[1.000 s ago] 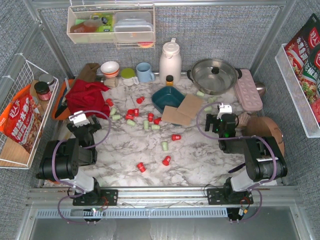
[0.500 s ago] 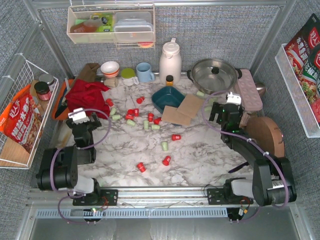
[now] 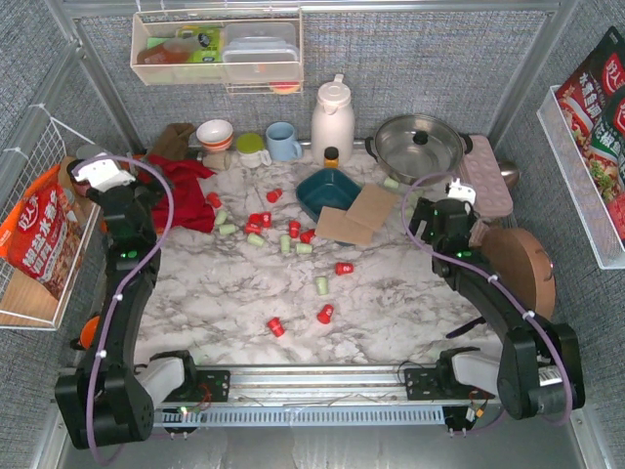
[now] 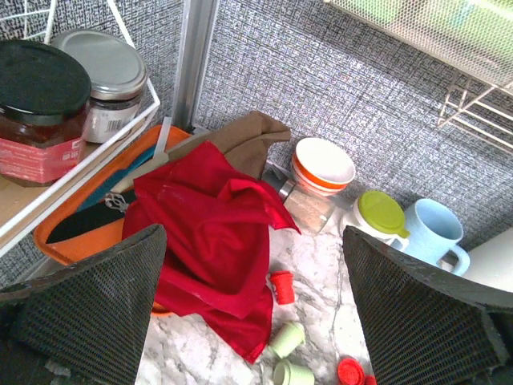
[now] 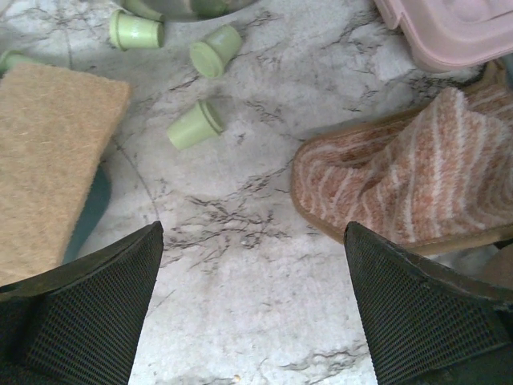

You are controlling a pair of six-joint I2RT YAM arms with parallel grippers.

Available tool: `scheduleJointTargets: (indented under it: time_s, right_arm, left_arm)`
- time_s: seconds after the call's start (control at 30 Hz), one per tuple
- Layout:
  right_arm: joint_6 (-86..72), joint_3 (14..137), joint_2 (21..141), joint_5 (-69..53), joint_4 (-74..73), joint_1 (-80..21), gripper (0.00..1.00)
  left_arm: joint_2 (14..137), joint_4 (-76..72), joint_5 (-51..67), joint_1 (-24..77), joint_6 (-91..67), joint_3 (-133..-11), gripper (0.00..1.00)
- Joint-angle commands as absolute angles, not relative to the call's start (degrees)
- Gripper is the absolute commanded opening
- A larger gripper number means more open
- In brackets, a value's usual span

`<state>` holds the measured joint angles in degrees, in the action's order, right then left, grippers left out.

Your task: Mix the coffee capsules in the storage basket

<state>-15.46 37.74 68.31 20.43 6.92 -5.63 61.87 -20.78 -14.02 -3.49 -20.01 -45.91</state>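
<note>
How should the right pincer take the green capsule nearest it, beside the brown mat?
Come straight down on the green capsule, closing the right pincer across its side wall just behind the wide rim. It lies on its side, bare marble on both flanks.

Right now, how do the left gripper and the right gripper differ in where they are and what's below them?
The left gripper hangs over the red cloth at the back left; the right gripper hangs over bare marble tabletop on the right. A red coffee capsule lies by the left gripper; only green coffee capsules lie by the right gripper. Both are open and empty.
</note>
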Motion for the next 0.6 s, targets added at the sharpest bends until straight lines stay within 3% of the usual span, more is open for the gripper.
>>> scheduleJointTargets:
  time_s: [0.0, 0.2, 0.4, 0.57]
  right_arm:
    - [-18.57, 38.5, 67.81, 16.55, 6.97, -6.87, 0.99]
    - [-23.69, 40.11, 71.59, 11.84, 10.37, -9.09, 0.99]
    - [-29.4, 42.63, 78.12, 9.84, 15.1, -10.36, 0.99]
    - [-33.7, 43.09, 83.55, 9.42, 20.54, -10.86, 0.99]
  left_arm:
    - [58.72, -8.59, -12.71, -3.55, -21.28, -48.53, 0.99]
    - [53.38, -19.82, -8.05, -3.48, -26.61, -41.22, 0.99]
    - [52.27, -20.13, -0.59, -3.44, -27.73, -39.89, 0.99]
    - [48.87, -19.52, -1.8, -3.45, -29.08, -38.78, 0.99]
